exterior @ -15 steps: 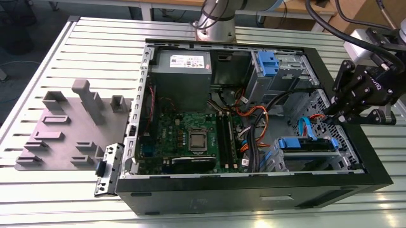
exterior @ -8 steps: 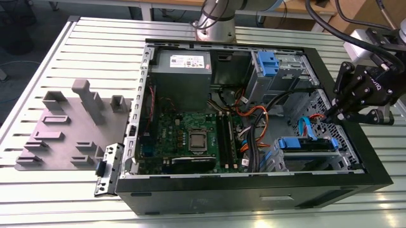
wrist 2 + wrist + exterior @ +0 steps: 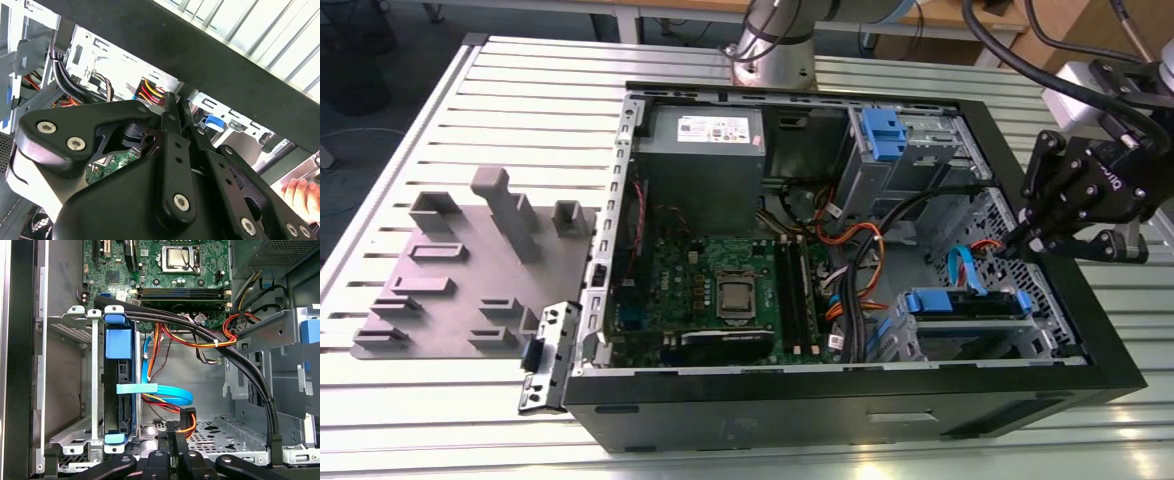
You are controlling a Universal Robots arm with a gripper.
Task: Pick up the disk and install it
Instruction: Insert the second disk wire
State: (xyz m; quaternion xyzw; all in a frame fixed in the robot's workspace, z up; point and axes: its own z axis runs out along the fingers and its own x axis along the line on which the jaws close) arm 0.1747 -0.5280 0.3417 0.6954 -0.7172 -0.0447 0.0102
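Observation:
The disk [image 3: 966,302] sits in the metal drive cage [image 3: 974,340] at the near corner of the open computer case [image 3: 854,400], on the exterior view's right. Its blue carrier tabs show at both ends. In the first wrist view the disk [image 3: 119,385] stands edge-on between the cage rails, with a light blue cable [image 3: 165,392] running from its side. My gripper [image 3: 1010,248] hangs just above and beyond the cage, apart from the disk. Its black fingers [image 3: 181,440] are nearly shut on something thin, and in the second wrist view the gripper [image 3: 175,102] looks nearly shut too.
Thick black cables [image 3: 240,365] and red-orange-yellow wires [image 3: 200,342] cross the case beside the cage. A grey power supply [image 3: 704,140] and a second blue carrier [image 3: 882,132] sit at the case's far end. A grey fixture plate [image 3: 460,265] lies on the slatted table. A hand [image 3: 301,192] shows outside the case.

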